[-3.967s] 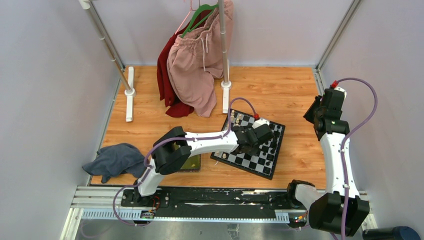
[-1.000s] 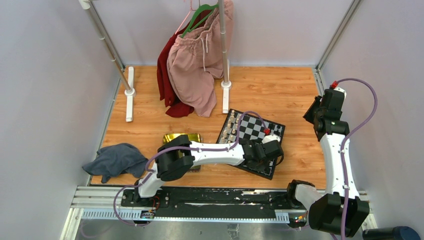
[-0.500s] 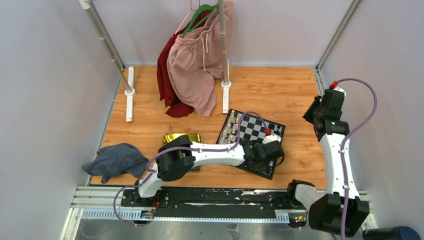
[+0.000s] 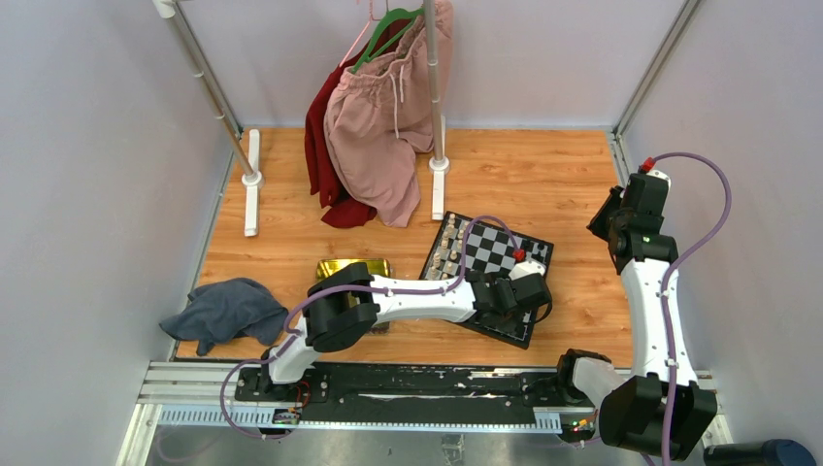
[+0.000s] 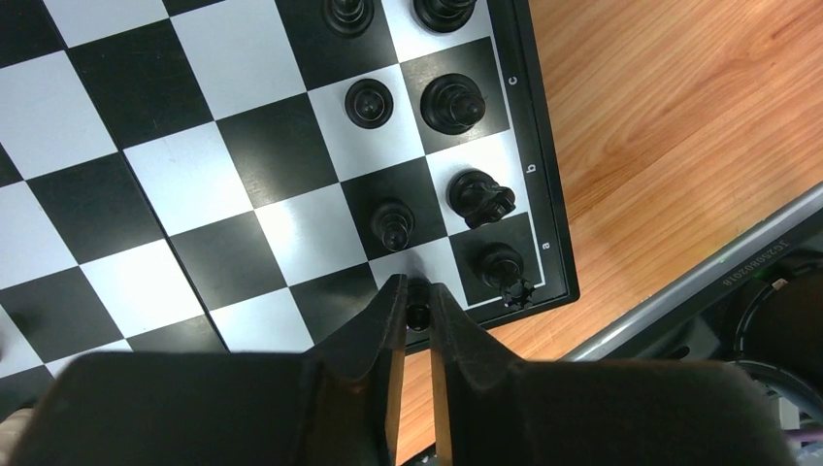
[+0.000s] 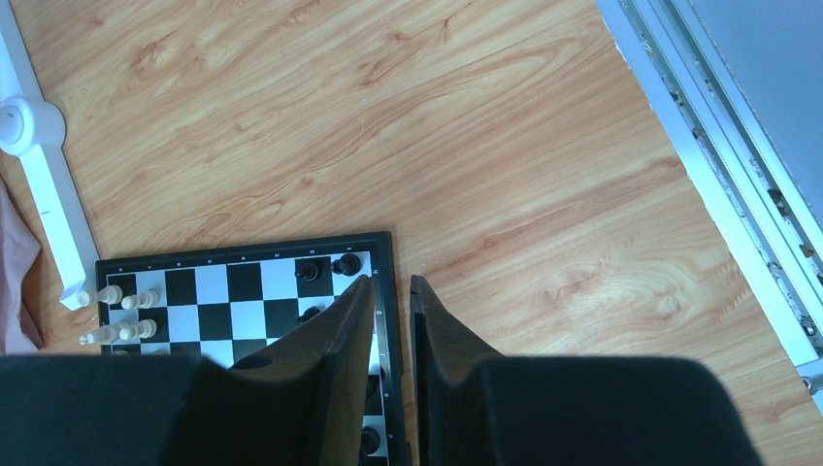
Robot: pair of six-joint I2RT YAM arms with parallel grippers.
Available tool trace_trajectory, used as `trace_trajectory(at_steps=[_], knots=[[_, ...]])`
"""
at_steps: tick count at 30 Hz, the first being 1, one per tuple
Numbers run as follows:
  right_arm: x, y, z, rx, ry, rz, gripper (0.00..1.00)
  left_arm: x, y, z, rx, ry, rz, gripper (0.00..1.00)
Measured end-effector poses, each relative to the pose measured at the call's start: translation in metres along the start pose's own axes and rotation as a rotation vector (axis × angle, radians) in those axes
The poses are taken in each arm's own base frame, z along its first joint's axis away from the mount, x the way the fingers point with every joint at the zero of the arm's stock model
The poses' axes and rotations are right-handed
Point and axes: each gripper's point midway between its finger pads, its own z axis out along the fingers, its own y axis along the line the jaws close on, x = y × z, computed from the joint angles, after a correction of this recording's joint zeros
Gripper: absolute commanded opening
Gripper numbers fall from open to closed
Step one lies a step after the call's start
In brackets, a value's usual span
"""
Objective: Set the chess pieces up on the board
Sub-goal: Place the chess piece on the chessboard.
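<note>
Straight into the left wrist view: spotting one tiny black pawn [image 5: 417, 309] low in the frame, tucked right between the tips of the left end effector [image 5: 416, 287], at the bottom edge of the board [image 5: 116, 194] near its lower right corner. Just above and to the right, counting more of the black chess pieces [image 5: 392, 223], upright along the board's right-hand border, one to a square. Over in the right wrist view, finding the right end effector [image 6: 392, 283] low in the frame, tips framing the board's right border from high above.

Now the setting, from overhead: orange-brown wooden worktop [image 4: 543, 175], pale walls all round. At lower left, a crumpled grey cloth [image 4: 223, 309]. Then a shiny yellow-green tray [image 4: 342, 266] left of the board, and pink and red garments [image 4: 378, 116] hanging at upper centre. Cream pieces [image 4: 446, 254] lined up along the board's left edge.

Left end effector: barely parted, hugging the pawn on both sides. Can't tell whether pinching it or only flanking it. Right end effector: parted by a narrow slit, holding nothing.
</note>
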Motion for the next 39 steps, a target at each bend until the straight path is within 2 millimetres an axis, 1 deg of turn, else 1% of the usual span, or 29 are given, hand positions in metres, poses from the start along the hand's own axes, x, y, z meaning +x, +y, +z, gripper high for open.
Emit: trace_trajectory(at_steps=[2, 4, 16, 21, 23, 27, 29, 31, 39], knots=[[0.000, 0.000, 0.000, 0.000, 0.000, 0.000, 0.25, 0.000, 0.000, 0.000, -0.001, 0.000, 0.001, 0.23], [0.000, 0.000, 0.000, 0.000, 0.000, 0.000, 0.25, 0.001, 0.000, 0.001, -0.002, 0.002, 0.002, 0.28], [0.000, 0.000, 0.000, 0.000, 0.000, 0.000, 0.25, 0.005, -0.001, 0.002, -0.004, 0.007, 0.012, 0.29], [0.000, 0.000, 0.000, 0.000, 0.001, 0.000, 0.27, 0.005, -0.001, 0.002, -0.004, 0.007, 0.012, 0.30], [0.000, 0.000, 0.000, 0.000, 0.001, -0.001, 0.28, 0.005, -0.001, 0.002, -0.005, 0.008, 0.012, 0.34], [0.001, 0.001, 0.000, -0.005, 0.004, -0.001, 0.29, 0.007, -0.001, 0.001, -0.011, 0.011, 0.018, 0.35], [0.003, 0.003, -0.001, -0.019, 0.014, -0.002, 0.30, 0.008, -0.002, -0.002, -0.011, 0.011, 0.021, 0.35], [0.005, 0.005, -0.001, -0.029, 0.025, -0.003, 0.30, 0.006, -0.003, -0.007, -0.007, 0.006, 0.019, 0.40], [0.010, 0.011, -0.004, -0.061, 0.054, -0.019, 0.31, -0.004, -0.010, -0.028, 0.019, -0.032, 0.015, 0.40]])
